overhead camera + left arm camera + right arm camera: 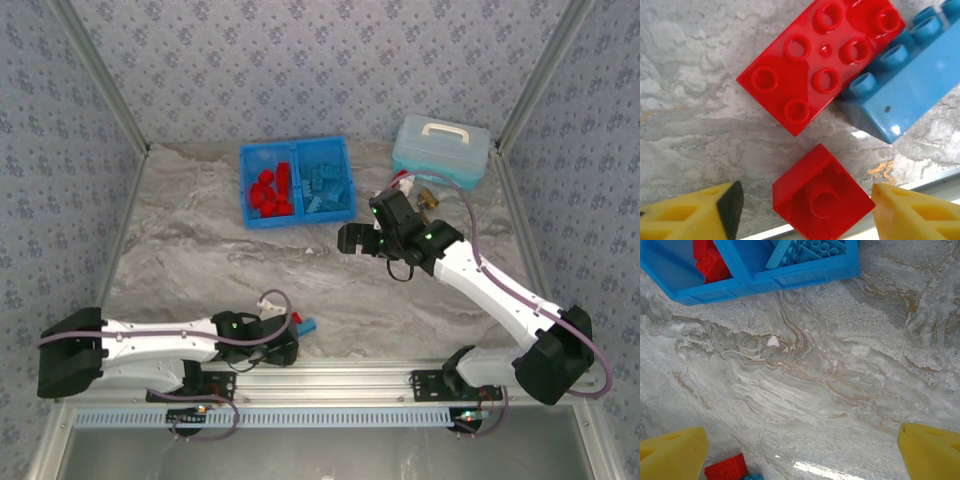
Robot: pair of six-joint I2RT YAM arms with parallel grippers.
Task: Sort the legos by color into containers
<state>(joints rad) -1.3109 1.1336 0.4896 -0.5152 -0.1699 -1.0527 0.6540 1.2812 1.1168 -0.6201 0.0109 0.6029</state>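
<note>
The bright blue tray [345,165] stands at the back of the table, with red legos [272,190] in its left compartment and light blue legos [328,185] in its right one. Near the front edge lie a long red brick [820,65], a light blue brick [910,95] touching it, and a small red brick [822,200] turned upside down. My left gripper [807,212] is open, and the small red brick sits between its yellow fingers [690,215] without touching them. My right gripper [350,238] hovers open and empty over bare table, in front of the tray [790,277].
A pale blue lidded case [441,150] with a white handle stands at the back right, with small red-white items [405,183] beside it. The table's metal front rail [350,370] runs just in front of the loose bricks. A white speck [773,341] lies on the marble.
</note>
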